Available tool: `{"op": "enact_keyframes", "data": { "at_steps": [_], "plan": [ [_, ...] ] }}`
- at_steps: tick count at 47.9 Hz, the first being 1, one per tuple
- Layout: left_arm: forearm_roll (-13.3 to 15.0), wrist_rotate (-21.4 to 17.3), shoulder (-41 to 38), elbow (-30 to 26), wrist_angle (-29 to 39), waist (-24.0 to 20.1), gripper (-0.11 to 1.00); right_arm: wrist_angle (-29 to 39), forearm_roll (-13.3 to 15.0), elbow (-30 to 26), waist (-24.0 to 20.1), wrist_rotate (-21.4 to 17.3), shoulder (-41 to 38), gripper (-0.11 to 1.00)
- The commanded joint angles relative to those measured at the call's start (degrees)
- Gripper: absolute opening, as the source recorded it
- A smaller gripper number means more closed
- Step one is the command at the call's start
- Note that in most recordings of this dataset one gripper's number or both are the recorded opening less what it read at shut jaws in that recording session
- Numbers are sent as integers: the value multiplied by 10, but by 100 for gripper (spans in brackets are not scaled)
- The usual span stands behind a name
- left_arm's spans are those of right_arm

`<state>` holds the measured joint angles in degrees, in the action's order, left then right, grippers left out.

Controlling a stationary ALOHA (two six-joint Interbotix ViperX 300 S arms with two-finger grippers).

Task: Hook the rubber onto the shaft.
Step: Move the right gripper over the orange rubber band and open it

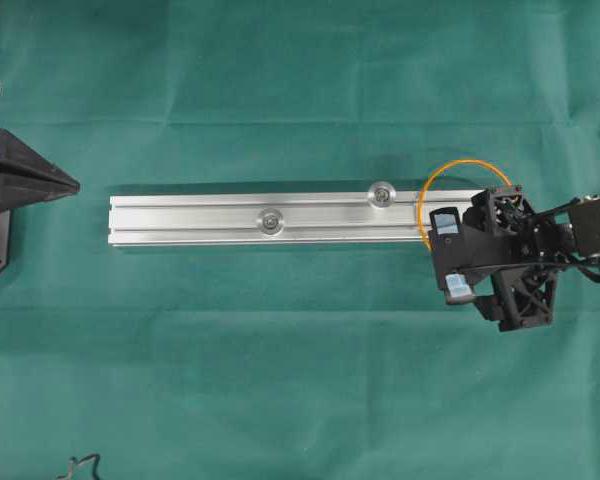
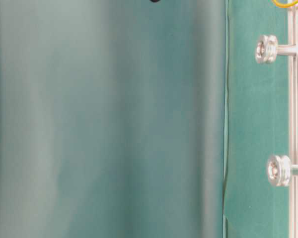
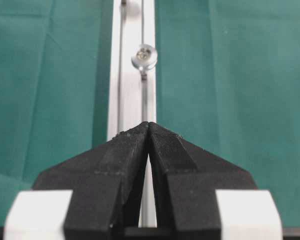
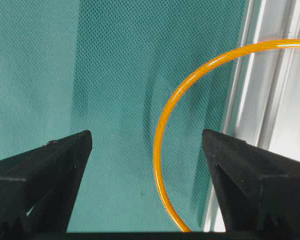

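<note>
While the left pincer sits at the left edge of the overhead view with its two black fingers pressed tip to tip and nothing between them, the silver rail begins a little beyond its tips and runs straight away from it across the green tabletop. The left wrist view looks down over those joined fingers along the rail, and the nearer shaft stands ahead of the tips, with a second one only a blur further off at the top edge. From above, that nearer shaft sits about midway along the rail, and the farther shaft sits on the rail's far edge, between the first shaft and the right pincer. The table-level view shows both shafts as short pins with grooved round heads sticking out sideways from the rail. The rubber lies flat across the right end of the rail, well apart from the left pincer, its arc bulging out onto the cloth past the rail's far edge, and hooked on neither shaft. The right pincer hangs over that end with its jaws spread wide and empty. In the right wrist view the rubber curves up between the two fingers, nearer the one that stands over the rail, and it touches neither.
</note>
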<state>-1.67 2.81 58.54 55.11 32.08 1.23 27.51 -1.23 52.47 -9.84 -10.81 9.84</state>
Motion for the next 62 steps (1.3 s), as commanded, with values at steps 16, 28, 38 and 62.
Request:
{"op": "enact_keyframes", "data": {
  "at_steps": [16,28,38,62],
  "plan": [
    [-3,-1,-5,-14,-4,-2,2,-30,-2,-3,-4,-7,-11,91],
    [-3,-1,-5,-14,-4,-3,2,-32,-2,-1,-4,-6,-17,91],
    [-3,-1,-5,-14,-4,-4,2,-33,0,-2,-4,-6,-28,66],
    [-3,-1,-5,-14,-4,-4,2,-33,3,-6,-4,-7,-31,5]
  ]
}}
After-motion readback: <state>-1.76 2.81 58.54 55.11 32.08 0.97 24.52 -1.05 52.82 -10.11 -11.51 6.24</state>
